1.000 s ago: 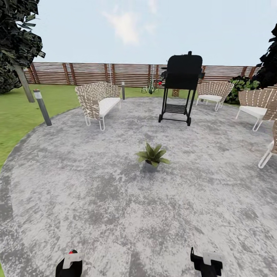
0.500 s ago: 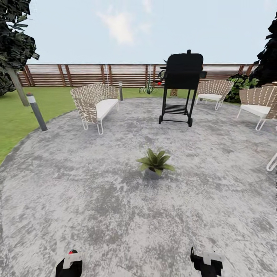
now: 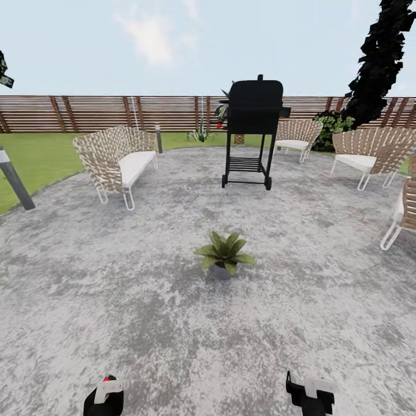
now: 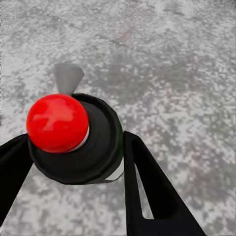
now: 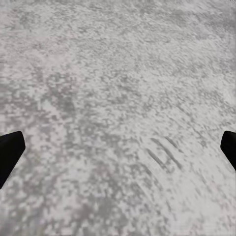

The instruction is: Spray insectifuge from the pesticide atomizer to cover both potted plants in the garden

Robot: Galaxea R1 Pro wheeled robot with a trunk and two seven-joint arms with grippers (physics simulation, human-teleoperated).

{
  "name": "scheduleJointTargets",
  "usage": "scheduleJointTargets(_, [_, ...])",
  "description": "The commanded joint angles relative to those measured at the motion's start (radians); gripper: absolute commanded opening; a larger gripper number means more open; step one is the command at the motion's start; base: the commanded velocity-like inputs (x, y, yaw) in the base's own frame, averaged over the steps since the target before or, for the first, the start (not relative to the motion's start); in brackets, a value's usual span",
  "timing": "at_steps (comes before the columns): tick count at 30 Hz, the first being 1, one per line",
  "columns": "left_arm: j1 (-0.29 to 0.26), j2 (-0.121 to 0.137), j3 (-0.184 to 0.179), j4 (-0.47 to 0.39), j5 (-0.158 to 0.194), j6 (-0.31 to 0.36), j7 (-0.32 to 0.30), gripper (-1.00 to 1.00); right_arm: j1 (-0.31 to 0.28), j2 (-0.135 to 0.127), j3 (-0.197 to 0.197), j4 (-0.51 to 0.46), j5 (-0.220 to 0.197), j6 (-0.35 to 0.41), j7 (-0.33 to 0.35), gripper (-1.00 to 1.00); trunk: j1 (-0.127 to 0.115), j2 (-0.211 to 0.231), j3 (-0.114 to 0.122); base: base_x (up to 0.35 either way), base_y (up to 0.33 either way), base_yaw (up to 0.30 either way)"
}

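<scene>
A small rosette of green leaves in a grey pot, one potted plant, stands in the middle of the round grey patio, well ahead of both arms. Far back on the lawn by the fence is a second small spiky plant. At the lower edge of the head view my left gripper is shut on the pesticide atomizer. The left wrist view shows the atomizer, a black cylinder with a red tip, between the fingers of the left gripper. My right gripper is open, with bare paving between the tips of the right gripper.
A black grill stands behind the plant. A wicker bench sits at left, wicker chairs at right and back. A bollard lamp marks the lawn's edge at left. A brown slatted fence closes the back.
The whole view has shifted: bench, grill and lamp slid left and the near plant sits lower, so the camera moved. Both grippers keep their place; the left still holds the atomizer.
</scene>
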Motion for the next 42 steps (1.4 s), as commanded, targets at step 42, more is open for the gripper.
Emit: scheduleJointTargets(42, [-0.001, -0.001, 0.009, 0.001, -0.005, -0.003, -0.008, -1.00, -0.001, 0.000, -0.006, 0.001, 0.012, -0.002, -0.004, 1.00, 0.000, 0.000, -0.001, 0.252, 0.179, -0.049])
